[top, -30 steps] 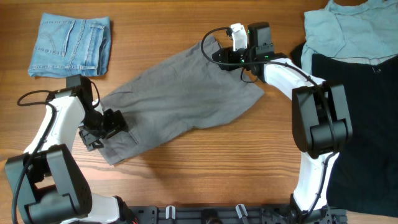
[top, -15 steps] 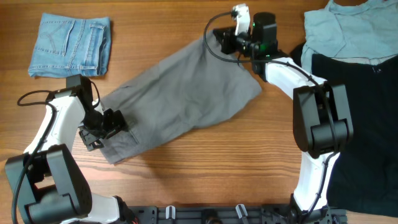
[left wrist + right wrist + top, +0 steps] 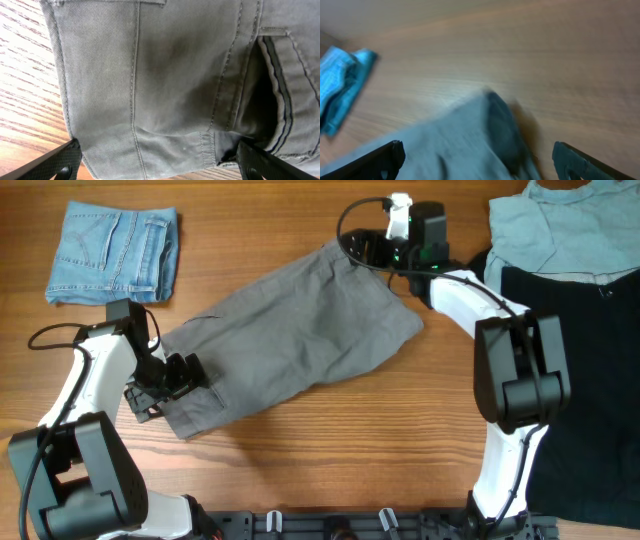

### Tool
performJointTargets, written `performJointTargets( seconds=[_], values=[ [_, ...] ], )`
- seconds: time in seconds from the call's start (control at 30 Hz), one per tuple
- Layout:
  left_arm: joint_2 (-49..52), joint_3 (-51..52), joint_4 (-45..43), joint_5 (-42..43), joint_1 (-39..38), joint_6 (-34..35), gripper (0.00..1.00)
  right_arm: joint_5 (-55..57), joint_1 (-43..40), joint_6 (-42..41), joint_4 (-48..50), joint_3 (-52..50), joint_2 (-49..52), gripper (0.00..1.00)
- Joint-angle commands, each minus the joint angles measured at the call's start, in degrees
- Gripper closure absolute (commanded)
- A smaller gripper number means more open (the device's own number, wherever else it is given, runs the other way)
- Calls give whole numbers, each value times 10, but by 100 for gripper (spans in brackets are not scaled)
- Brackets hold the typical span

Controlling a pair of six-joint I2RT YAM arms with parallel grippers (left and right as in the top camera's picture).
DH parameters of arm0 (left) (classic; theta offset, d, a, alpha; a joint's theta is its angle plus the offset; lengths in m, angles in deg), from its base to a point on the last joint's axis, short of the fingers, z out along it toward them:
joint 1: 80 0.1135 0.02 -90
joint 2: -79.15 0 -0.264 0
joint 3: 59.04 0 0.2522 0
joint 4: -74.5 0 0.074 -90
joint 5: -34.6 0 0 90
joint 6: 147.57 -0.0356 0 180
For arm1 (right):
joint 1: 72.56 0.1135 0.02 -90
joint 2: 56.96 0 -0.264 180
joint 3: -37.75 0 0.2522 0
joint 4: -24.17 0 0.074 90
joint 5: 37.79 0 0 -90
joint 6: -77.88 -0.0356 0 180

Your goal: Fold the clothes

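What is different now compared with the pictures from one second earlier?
The right end effector opened fully and rose slightly over the upper corner of the grey shorts. The left end effector stayed over the shorts' lower end; the folded jeans did not move.

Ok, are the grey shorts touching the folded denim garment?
Apart. The overhead view shows bare wooden table between the grey shorts and the folded denim garment.

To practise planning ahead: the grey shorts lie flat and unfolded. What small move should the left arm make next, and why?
Probably lower and close the left gripper on the edge of the shorts: its jaws stand open astride that edge, holding nothing.
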Motion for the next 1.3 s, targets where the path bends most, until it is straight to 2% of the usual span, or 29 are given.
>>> performJointTargets(
  seconds=[0.0,0.1,0.13,0.17,0.2,0.27,0.3,0.33,0.37,0.4,0.6,0.73,0.9,0.93,1.0,1.13,1.27],
  values=[
    [-10,-12,3,11,-2,-19,2,-22,-50,37,-73,7,-45,5],
    [-18,-46,38,24,-2,-19,5,-84,-88,46,-175,7,-102,22],
    [-22,-56,46,29,-2,-19,7,-98,-97,46,-211,7,-119,25],
    [-28,-72,55,37,-3,-19,10,-105,-101,46,-240,7,-132,32],
    [-34,-87,58,47,-3,-19,16,-108,-106,46,-278,7,-148,49],
    [-48,-113,54,86,-3,-19,37,-108,-106,49,-353,7,-171,77],
    [-56,-119,43,111,-3,-19,57,-108,-102,50,-387,7,-177,89],
    [-62,-120,25,136,-3,-19,78,-108,-97,53,-417,6,-179,96],
    [-66,-120,8,156,-3,-19,93,-108,-89,62,-447,6,-179,96],
    [-66,-120,-6,165,-6,-19,96,-107,-80,70,-470,4,-177,96],
    [-49,-104,-45,154,-54,-19,96,-74,-10,116,-515,-52,-170,92],
    [-26,-66,-58,86,-92,4,95,-52,28,146,-488,-106,-168,90],
    [5,-5,-85,-31,-99,86,90,59,22,47,-419,-153,-157,90],
    [11,4,-91,-39,-98,94,84,79,15,29,-402,-158,-153,90],
    [18,17,-107,-44,-98,93,67,99,-9,0,-358,-169,-138,90],
    [18,18,-115,-78,-97,93,47,107,-51,-22,-343,-170,-114,89],
    [17,16,-116,-82,-76,91,42,106,-90,-57,-380,-169,-114,92]
  ],
)
